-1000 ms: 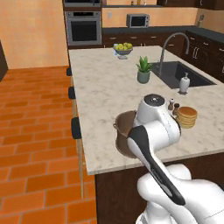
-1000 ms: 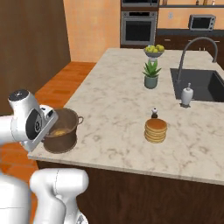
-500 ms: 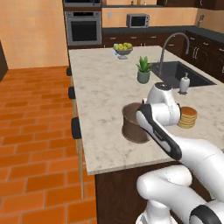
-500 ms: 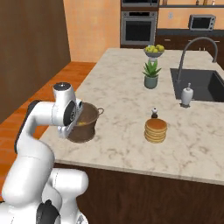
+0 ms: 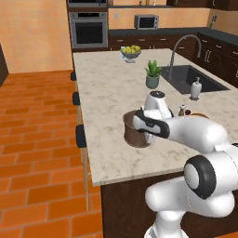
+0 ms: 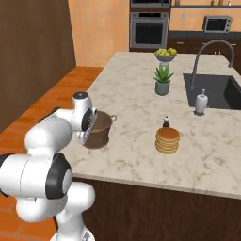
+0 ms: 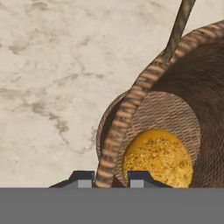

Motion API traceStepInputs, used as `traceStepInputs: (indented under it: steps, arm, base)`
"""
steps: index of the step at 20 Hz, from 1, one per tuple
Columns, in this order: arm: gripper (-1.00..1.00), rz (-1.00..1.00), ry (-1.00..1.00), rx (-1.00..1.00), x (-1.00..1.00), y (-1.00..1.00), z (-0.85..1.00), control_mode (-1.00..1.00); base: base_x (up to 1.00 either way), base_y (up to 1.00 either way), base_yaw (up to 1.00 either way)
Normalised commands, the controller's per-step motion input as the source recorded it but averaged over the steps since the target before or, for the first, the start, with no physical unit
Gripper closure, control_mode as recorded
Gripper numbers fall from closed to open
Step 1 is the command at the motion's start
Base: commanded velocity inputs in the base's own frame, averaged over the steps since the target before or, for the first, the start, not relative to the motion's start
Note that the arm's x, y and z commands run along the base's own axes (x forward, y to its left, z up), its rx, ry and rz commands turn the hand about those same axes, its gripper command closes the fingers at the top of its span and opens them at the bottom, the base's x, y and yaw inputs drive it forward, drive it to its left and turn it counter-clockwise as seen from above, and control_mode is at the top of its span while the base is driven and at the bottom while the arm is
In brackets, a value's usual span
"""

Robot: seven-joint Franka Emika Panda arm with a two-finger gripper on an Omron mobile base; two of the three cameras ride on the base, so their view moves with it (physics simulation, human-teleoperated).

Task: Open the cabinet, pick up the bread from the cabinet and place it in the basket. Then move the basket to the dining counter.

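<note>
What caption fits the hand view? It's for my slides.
The hand straddles the rim of the basket, bread inside, on the dining counter.

Both base views look forward and down from behind the arm, one from its left, one from its right, sharing the counter (image 5: 107,93), sink (image 6: 214,92) and basket (image 5: 135,132). The hand view looks down very close at the basket's rim.

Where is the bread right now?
The bread lies at the bottom of the basket, which sits on the dining counter near its left edge, left of the pancake stack.
</note>
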Motion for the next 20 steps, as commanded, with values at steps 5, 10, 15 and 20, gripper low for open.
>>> traceStepInputs:
  steps: [5,10,15,20]
  arm:
    - [1.0,-0.01,0.0,-0.08,0.86,0.06,-0.58,-1.0]
    - [-1.0,0.0,0.0,0.0,0.34,-0.04,-0.57,-1.0]
    - [-1.0,0.0,0.0,0.0,-0.15,-0.16,-0.12,-1.0]
    - [-1.0,0.0,-0.1,0.0,-0.26,0.0,0.44,-1.0]
  base:
    - [0.0,0.0,0.0]
    - [0.0,0.0,0.0]
    - [0.0,0.0,0.0]
    - [0.0,0.0,0.0]
